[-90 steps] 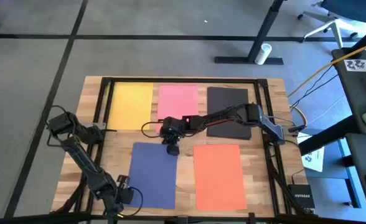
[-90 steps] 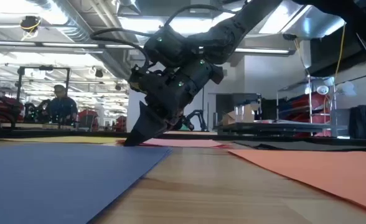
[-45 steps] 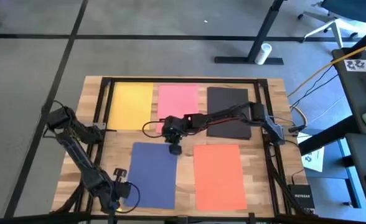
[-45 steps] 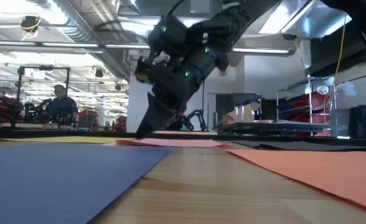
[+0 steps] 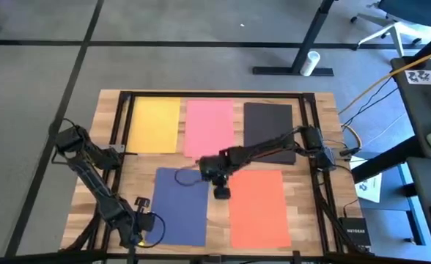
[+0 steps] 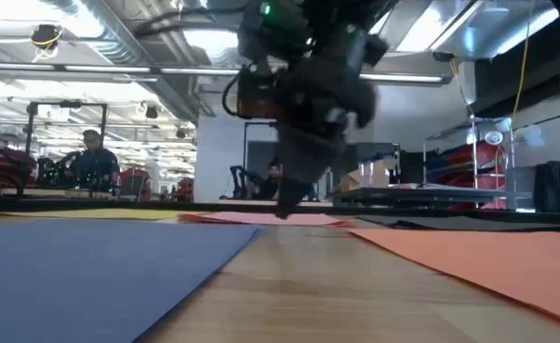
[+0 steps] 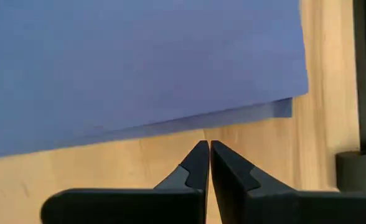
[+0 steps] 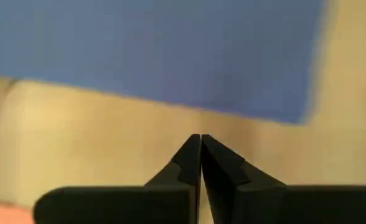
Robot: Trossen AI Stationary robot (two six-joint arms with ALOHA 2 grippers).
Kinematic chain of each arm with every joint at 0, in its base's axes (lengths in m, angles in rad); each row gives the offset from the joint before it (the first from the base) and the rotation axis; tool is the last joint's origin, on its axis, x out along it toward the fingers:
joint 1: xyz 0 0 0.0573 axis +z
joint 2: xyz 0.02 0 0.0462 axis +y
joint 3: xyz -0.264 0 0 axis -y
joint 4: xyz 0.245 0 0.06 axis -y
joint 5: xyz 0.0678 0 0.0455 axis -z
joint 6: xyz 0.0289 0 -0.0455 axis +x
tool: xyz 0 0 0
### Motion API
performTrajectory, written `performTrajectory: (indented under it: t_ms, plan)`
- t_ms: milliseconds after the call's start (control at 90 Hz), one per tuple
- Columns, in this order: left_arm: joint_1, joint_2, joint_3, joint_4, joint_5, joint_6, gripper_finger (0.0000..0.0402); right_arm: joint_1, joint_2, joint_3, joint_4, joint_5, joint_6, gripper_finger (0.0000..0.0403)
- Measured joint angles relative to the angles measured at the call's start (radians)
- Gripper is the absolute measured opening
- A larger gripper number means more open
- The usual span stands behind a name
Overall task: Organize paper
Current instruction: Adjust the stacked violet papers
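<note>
Since the earlier frame, your right gripper (image 5: pixel 220 192) has moved from the navy sheet's (image 5: pixel 180 205) far corner to the bare worktop (image 5: pixel 217 163) gap beside the orange sheet (image 5: pixel 259 208), jaws closed on nothing. Your left gripper (image 7: pixel 205 149) sits at the navy sheet's near edge, jaws closed. Farther back lie yellow (image 5: pixel 155 125), pink (image 5: pixel 210 128) and black (image 5: pixel 268 130) sheets.

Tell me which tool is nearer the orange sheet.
Right. The right tool hovers over bare wood beside the orange sheet; the left tool sits across the navy sheet, at its outer near corner.
</note>
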Motion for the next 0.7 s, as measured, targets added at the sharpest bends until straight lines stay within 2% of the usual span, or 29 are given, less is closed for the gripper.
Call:
performTrajectory:
  t_ms: [167,356,522,700]
  plan:
    - [-0.001,0.000,-0.033,0.037,0.000,0.028,0.0000,0.100,0.000,0.001,0.032,0.002,0.132,0.0001]
    - [-0.002,-0.005,-0.092,0.138,-0.006,0.031,0.0000,0.175,0.009,0.001,0.133,0.064,0.266,0.0001]
    - [-0.007,-0.004,-0.098,0.149,-0.010,0.049,0.0000,0.195,0.027,0.002,0.227,0.111,0.349,0.0001]
    - [-0.011,-0.002,-0.099,0.168,-0.014,0.065,0.0000,0.194,0.066,0.002,0.295,0.114,0.397,0.0001]
